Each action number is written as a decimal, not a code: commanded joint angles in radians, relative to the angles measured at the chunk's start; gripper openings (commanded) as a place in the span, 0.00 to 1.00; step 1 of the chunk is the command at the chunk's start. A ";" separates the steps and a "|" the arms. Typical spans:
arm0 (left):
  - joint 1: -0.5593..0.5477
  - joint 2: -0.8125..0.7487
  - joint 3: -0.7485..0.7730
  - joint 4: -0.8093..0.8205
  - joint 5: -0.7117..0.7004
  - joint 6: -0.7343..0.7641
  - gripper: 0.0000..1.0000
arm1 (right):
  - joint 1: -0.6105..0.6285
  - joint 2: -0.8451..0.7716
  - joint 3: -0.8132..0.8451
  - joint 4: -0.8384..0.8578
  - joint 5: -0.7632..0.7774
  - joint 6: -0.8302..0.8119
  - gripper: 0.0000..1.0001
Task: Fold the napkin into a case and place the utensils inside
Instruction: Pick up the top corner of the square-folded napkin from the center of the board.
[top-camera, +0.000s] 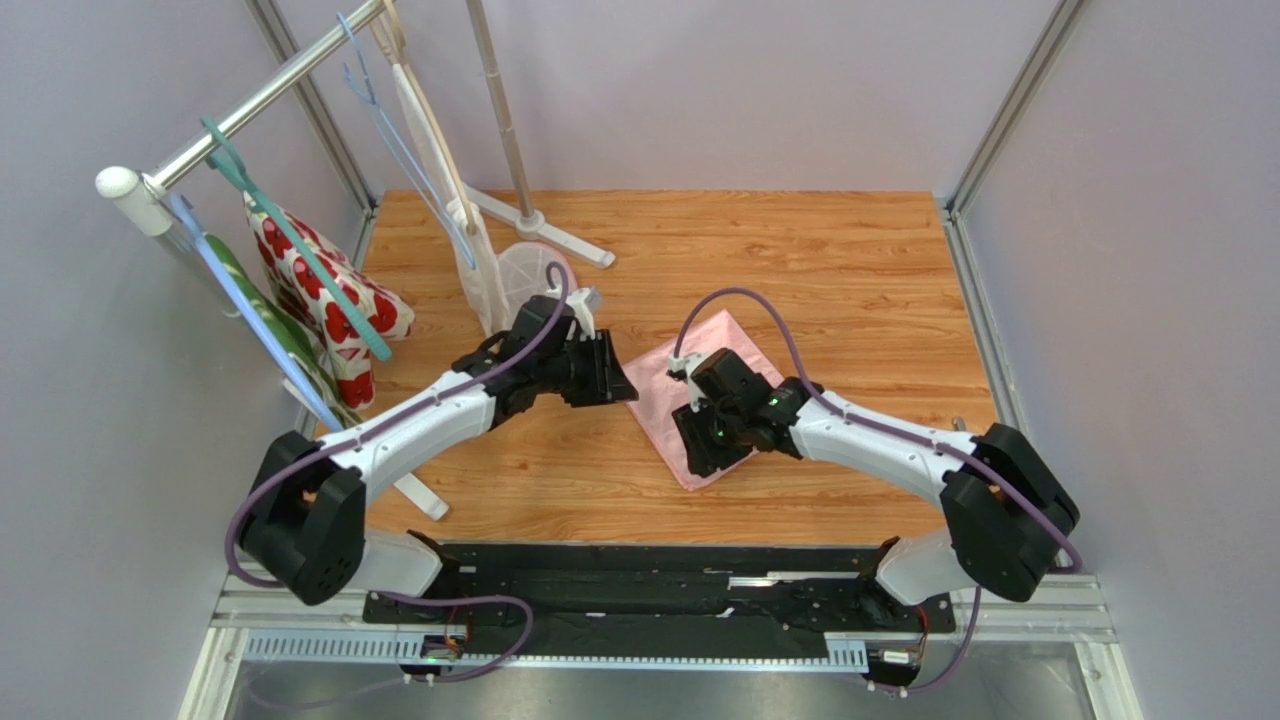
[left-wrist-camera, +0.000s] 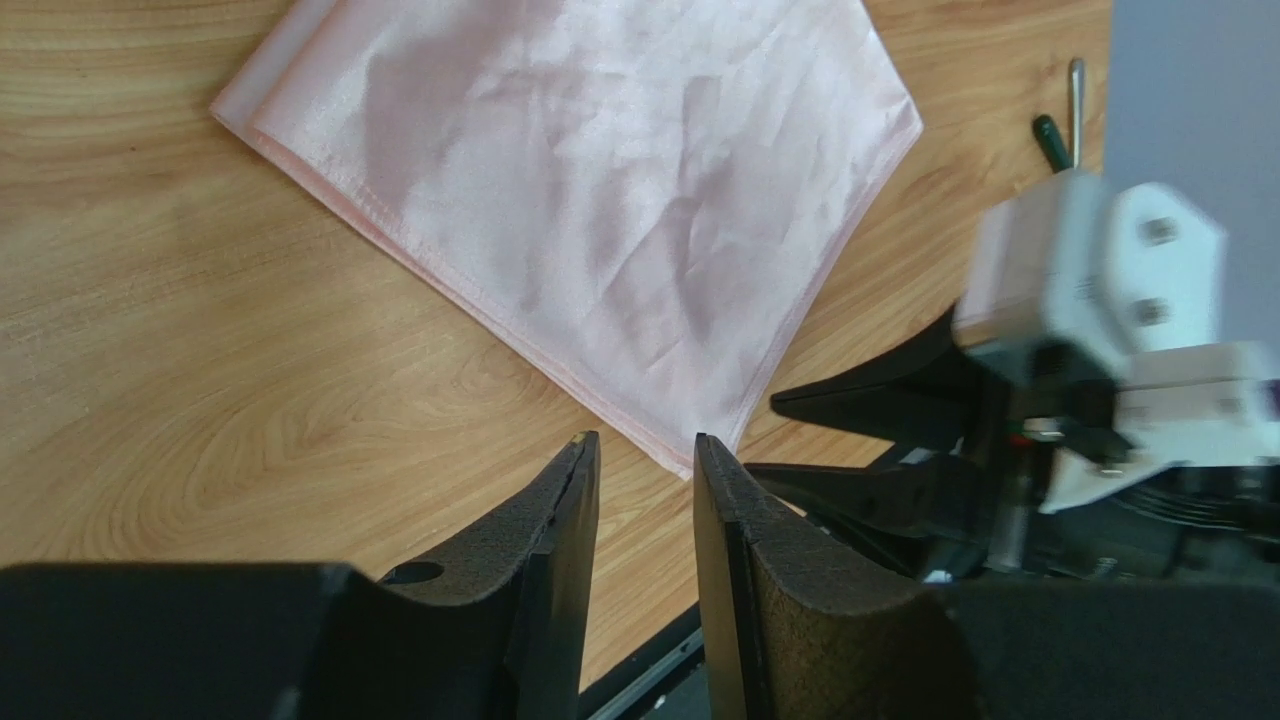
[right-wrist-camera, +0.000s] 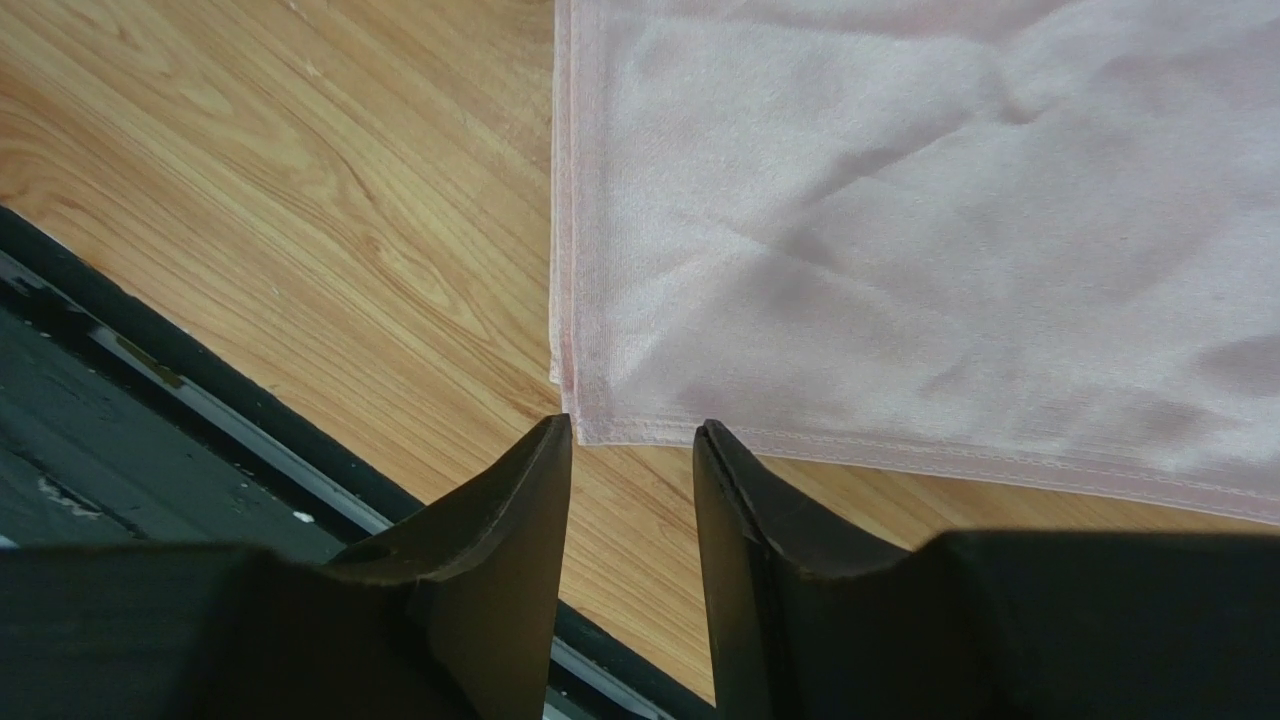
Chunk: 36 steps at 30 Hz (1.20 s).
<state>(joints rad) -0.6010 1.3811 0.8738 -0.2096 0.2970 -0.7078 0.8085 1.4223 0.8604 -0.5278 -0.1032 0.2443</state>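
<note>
The left pincer (left-wrist-camera: 639, 450) and right pincer (right-wrist-camera: 631, 435) angle downward near each other, jaws narrowly parted and empty.

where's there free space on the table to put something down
Widest bare wood: far right of the table, between the napkin and the right wall. A smaller patch lies at the near edge, left of the napkin. Crowded: far left, around the stand base and hanging cloths.

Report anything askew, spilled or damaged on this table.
Nothing is spilled or damaged. The pink napkin lies folded but diagonal to the edges of the table. It is lightly creased, and its layered edges do not quite line up along one side.
</note>
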 joint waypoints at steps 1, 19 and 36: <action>0.026 -0.057 -0.042 0.038 0.014 -0.025 0.38 | 0.058 0.046 -0.009 0.005 0.057 -0.025 0.37; 0.037 -0.059 -0.082 0.082 0.056 -0.042 0.38 | 0.136 0.090 -0.014 0.025 0.068 -0.025 0.37; 0.037 -0.065 -0.093 0.078 0.062 -0.042 0.38 | 0.135 0.095 0.026 -0.012 0.145 -0.042 0.17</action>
<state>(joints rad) -0.5674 1.3327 0.7876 -0.1585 0.3428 -0.7395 0.9405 1.5326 0.8406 -0.5377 0.0090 0.2253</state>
